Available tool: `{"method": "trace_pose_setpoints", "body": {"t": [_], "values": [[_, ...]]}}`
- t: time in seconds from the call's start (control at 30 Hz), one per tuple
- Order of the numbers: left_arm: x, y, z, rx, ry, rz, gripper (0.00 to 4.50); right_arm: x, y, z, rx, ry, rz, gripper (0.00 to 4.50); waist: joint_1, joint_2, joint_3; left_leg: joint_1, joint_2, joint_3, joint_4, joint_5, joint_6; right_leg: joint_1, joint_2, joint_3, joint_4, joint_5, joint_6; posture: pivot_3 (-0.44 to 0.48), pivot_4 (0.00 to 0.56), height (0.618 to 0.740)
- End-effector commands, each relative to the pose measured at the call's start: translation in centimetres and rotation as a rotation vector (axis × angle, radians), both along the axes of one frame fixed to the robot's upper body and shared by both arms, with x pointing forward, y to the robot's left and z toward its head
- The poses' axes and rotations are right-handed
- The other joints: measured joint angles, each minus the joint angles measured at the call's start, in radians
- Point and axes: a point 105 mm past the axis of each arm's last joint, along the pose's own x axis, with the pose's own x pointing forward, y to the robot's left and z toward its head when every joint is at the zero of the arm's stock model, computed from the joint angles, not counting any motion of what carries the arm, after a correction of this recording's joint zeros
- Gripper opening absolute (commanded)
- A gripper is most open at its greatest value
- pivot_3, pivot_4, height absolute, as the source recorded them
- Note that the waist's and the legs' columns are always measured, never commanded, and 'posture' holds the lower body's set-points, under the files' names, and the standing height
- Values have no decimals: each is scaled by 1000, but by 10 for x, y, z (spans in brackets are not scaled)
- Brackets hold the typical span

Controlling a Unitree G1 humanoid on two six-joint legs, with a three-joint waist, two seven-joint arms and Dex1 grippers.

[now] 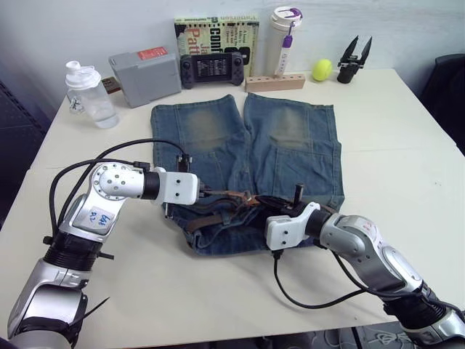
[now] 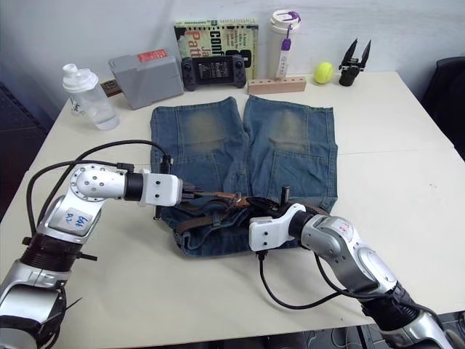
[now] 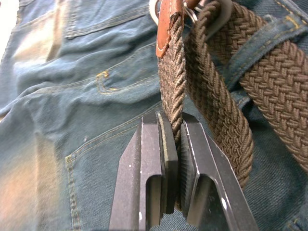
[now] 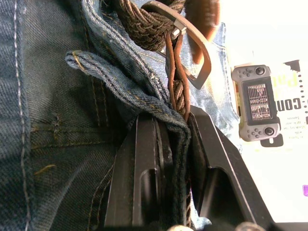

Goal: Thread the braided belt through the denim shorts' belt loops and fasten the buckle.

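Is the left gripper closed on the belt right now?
Yes. The left gripper is shut on the braided belt: the strap is pinched edge-on between both pads, just short of the buckle.

lab/office | white table [image 1: 407, 167] | spare claw [image 1: 354, 59] | game console [image 1: 212, 70]

Table's far edge – shaker bottle [image 1: 91, 94], grey box [image 1: 145, 77], tennis ball [image 1: 322, 70].

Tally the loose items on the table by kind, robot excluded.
Drink bottles: 2 (clear shaker, white tumbler)
Clothing: 2 (denim shorts, braided belt)
Other: 6 (grey box, handheld console, book, wooden block, yellow ball, black gripper part)
Total: 10
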Motion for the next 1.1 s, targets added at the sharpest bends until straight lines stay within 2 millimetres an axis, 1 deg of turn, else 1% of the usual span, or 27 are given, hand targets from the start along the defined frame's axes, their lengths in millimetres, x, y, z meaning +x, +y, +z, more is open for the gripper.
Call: {"method": "trace_pose_setpoints", "body": {"t": [0.03, 0.2, 0.57, 0.67, 0.83, 1.0, 1.1], "values": [[1, 1, 6, 55, -48, -34, 0, -2, 4, 17, 29, -67, 26, 137, 0, 0, 0, 0, 0, 0, 0, 0, 0, 0, 0, 0, 0, 0, 0, 0, 150, 731], [6, 4, 4, 120, -80, -51, 0, -3, 5, 17, 27, -67, 31, 137, 0, 0, 0, 0, 0, 0, 0, 0, 0, 0, 0, 0, 0, 0, 0, 0, 150, 731], [17, -27, 19, 138, -213, -144, 0, -6, 9, 15, 18, -52, 57, 137, 0, 0, 0, 0, 0, 0, 0, 0, 0, 0, 0, 0, 1, 0, 0, 0, 150, 731], [14, -34, 19, 155, -244, -198, 0, -6, 10, 15, 26, -49, 55, 137, 0, 0, 0, 0, 0, 0, 1, 0, 0, 0, 0, 0, 1, 0, 0, 0, 150, 731], [16, -28, 16, 201, -265, -215, 0, -6, 10, 15, 30, -44, 50, 137, 0, 0, 0, 0, 0, 0, 1, 0, 0, 0, 0, 0, 1, 0, 0, 0, 150, 731], [18, -21, 19, 212, -269, -211, 0, -4, 9, 16, 32, -48, 40, 137, 0, 0, 0, 0, 0, 0, 1, 0, 0, 0, 0, 0, 1, 0, 0, 0, 150, 731], [17, -21, 20, 205, -262, -217, 0, -3, 9, 16, 35, -46, 36, 137, 0, 0, 0, 0, 0, 0, 1, 0, 0, 0, 0, 0, 1, 0, 0, 0, 150, 731]]}}
